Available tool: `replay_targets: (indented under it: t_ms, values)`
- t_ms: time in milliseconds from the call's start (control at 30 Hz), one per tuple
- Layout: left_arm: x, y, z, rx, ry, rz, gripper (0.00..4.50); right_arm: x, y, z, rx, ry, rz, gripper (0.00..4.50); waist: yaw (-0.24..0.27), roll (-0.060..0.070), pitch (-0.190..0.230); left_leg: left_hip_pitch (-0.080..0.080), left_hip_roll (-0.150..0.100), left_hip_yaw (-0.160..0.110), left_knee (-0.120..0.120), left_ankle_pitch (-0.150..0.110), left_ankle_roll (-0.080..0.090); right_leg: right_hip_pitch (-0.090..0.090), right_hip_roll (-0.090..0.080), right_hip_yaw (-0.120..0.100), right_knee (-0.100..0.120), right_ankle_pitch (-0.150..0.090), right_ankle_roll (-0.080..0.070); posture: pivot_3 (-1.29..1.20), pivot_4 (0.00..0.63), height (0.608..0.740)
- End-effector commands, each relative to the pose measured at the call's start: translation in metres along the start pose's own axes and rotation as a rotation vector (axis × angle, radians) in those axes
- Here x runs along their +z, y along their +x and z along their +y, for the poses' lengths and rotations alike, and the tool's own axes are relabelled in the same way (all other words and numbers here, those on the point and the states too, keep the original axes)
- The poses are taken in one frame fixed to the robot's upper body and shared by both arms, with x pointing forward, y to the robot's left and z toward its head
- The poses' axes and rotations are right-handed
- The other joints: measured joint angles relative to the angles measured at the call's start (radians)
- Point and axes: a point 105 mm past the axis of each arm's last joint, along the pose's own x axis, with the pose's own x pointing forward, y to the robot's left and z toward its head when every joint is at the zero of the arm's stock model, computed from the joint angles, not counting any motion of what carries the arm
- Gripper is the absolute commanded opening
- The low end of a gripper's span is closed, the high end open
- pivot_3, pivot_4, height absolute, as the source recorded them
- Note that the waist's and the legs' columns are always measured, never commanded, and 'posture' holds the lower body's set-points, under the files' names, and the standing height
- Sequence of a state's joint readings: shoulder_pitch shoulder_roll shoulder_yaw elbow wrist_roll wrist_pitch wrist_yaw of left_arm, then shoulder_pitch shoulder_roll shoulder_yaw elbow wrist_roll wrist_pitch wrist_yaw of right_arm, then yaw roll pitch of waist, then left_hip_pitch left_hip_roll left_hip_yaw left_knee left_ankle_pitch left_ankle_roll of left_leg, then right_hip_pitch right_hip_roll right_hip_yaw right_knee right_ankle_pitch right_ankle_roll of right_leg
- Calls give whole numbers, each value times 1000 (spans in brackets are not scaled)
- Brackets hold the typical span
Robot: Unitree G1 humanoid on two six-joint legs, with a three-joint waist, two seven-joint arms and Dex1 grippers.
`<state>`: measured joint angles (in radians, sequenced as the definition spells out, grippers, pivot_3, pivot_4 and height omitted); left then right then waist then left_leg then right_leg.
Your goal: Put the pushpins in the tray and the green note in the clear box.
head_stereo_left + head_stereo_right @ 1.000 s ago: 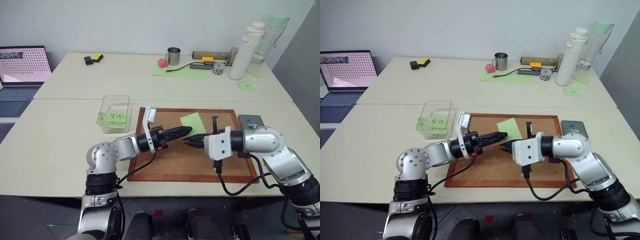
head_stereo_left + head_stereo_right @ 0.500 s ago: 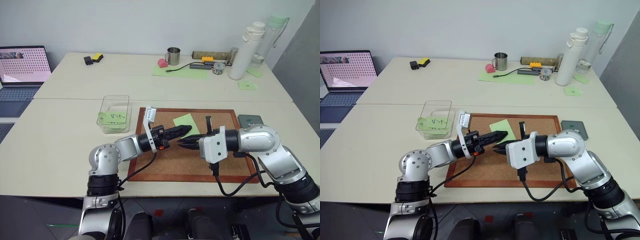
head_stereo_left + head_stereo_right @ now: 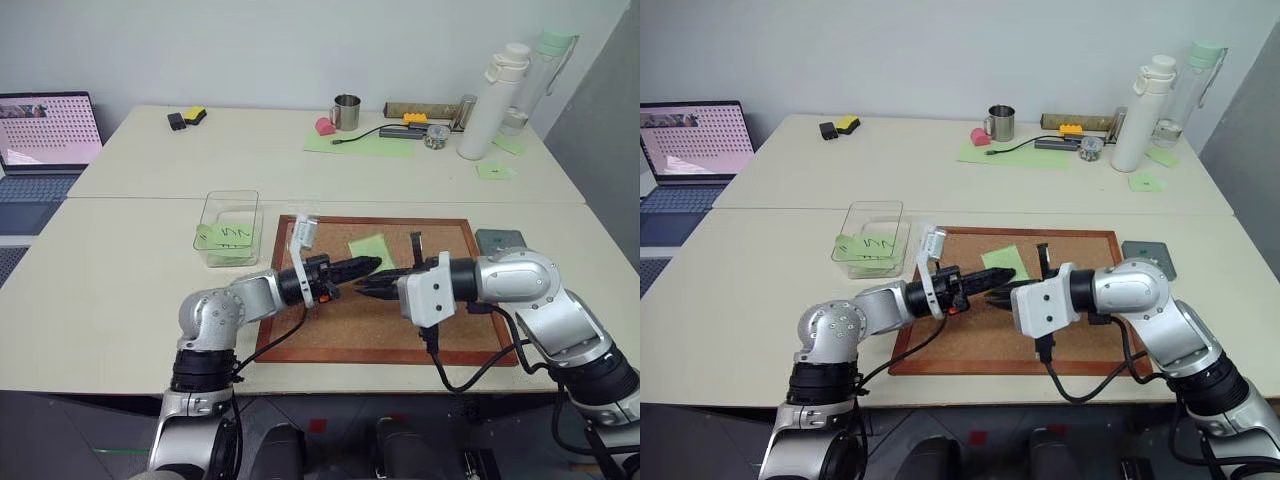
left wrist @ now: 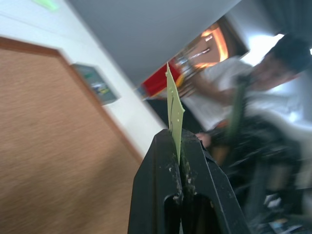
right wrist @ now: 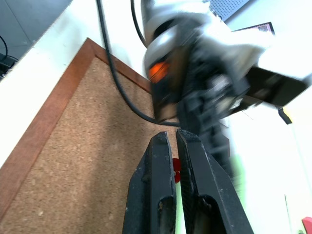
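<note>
Now the left gripper (image 4: 176, 146), clenched on the green note (image 4: 174, 114), holds it above the corkboard (image 3: 330, 335). Right gripper (image 5: 175, 141) pinches the red pushpin (image 5: 175, 168). Next: note to the clear box (image 3: 228, 215) beyond the corkboard's left edge.

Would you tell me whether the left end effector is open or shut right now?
Shut. The left end effector has both fingers pressed together on the green note, whose edge rises from between them.
</note>
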<state>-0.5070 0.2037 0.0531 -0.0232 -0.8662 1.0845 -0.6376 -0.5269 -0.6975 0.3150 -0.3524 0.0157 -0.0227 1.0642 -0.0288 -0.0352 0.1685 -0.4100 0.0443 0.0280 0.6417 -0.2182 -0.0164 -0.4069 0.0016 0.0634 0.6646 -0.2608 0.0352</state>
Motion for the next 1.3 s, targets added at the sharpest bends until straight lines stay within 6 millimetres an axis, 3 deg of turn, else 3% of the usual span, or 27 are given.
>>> replay_targets:
  t_ms: [33,333,500,633,800,933,1133,1300]
  values:
    - [7,0,2,23,60,-8,11,18,-8,-12,-46,-50,-27,0,0,0,0,0,0,0,0,0,0,0,0,0,0,0,0,0,150,740]
    - [17,-5,-7,6,116,-36,11,13,-19,-14,-128,94,-1,0,0,0,0,0,0,0,0,0,0,0,-1,0,0,0,0,0,150,740]
    - [41,-29,-6,147,295,-107,11,1,-26,-30,-299,537,-48,0,-3,0,0,0,1,-2,0,0,0,0,-1,1,0,0,0,0,150,740]
    - [40,-37,-7,222,437,-92,11,-8,-29,-40,-396,717,-69,0,-2,0,1,0,1,-3,-1,0,0,0,-1,1,1,0,0,0,150,740]
    - [33,-24,-42,125,646,-55,11,-53,-56,-53,-665,936,41,0,6,-1,1,-2,1,-2,0,0,0,0,-5,1,-1,0,0,0,150,740]
    - [20,-12,-57,53,878,35,11,-110,-107,-51,-937,1012,250,0,9,-1,1,-5,0,1,2,0,0,-2,-7,1,-2,1,2,0,150,740]
    - [14,11,-57,-6,1032,66,11,-167,-157,-27,-1112,1027,512,0,3,-1,1,-6,-5,3,1,0,0,-3,-5,2,-3,2,3,0,150,740]
    - [7,32,-47,-31,1079,99,11,-199,-168,-14,-1141,1116,532,0,-9,1,1,-5,-2,3,1,0,0,-4,-2,4,-2,2,3,0,150,740]
